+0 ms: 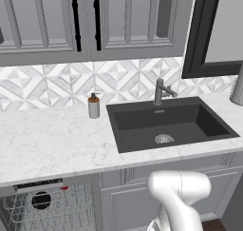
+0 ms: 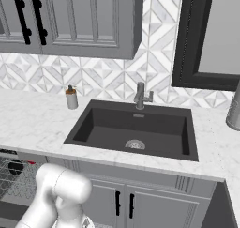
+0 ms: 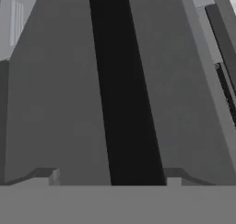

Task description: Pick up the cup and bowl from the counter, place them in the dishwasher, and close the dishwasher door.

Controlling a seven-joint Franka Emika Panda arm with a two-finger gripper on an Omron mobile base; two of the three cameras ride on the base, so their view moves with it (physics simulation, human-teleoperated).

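Below the surface: we see the dishwasher (image 1: 47,206) open, its wire rack showing under the dark control strip.
Bowl: the black bowl (image 1: 41,200) sits in the rack, near the top edge.
Cup: we see a bit of red, the cup (image 1: 64,188), just beside the bowl.
Surface: the white marble surface (image 1: 52,144) carries a soap bottle (image 1: 94,105) left of the dark sink (image 1: 166,123).
Tool: the tool (image 3: 110,177) has its tips set wide apart, close before a grey panel with a dark bar (image 3: 124,89).

The arm (image 1: 179,197) was glossy white, built of fat rounded segments like bent tubing, with a thin dark seam ringing one bulbous joint. The hand (image 3: 110,176) ended in two small dark grey fingertips (image 3: 44,174), blocky and chamfered.
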